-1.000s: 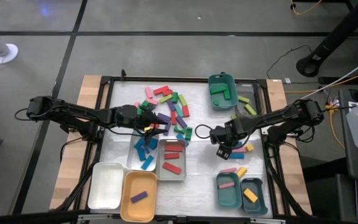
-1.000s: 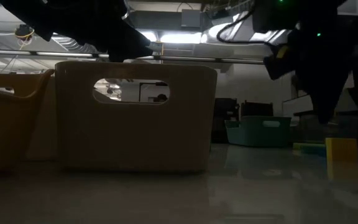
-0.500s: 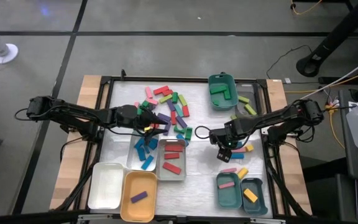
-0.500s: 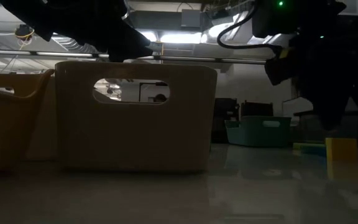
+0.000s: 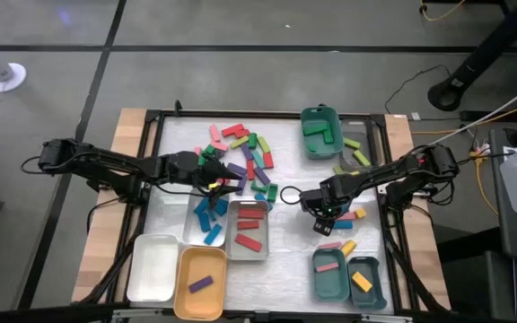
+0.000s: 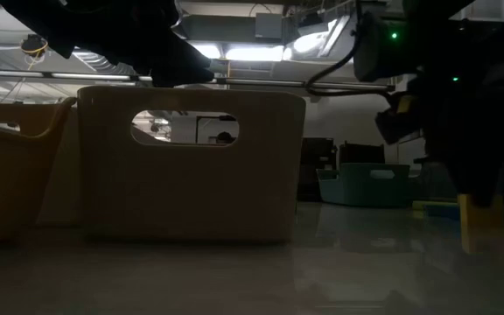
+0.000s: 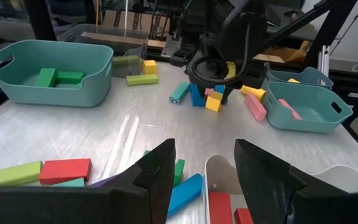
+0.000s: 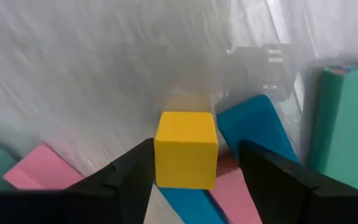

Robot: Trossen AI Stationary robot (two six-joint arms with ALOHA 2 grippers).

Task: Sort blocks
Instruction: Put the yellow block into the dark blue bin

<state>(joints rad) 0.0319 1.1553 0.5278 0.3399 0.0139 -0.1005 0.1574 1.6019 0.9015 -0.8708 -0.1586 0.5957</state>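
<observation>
Square-ended yellow block (image 8: 186,157) between matte dark fingers (image 8: 129,177).

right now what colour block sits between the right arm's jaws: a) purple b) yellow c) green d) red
b: the right wrist view shows a yellow block standing between that arm's two dark jaws, with blue and pink blocks lying around it.
</observation>
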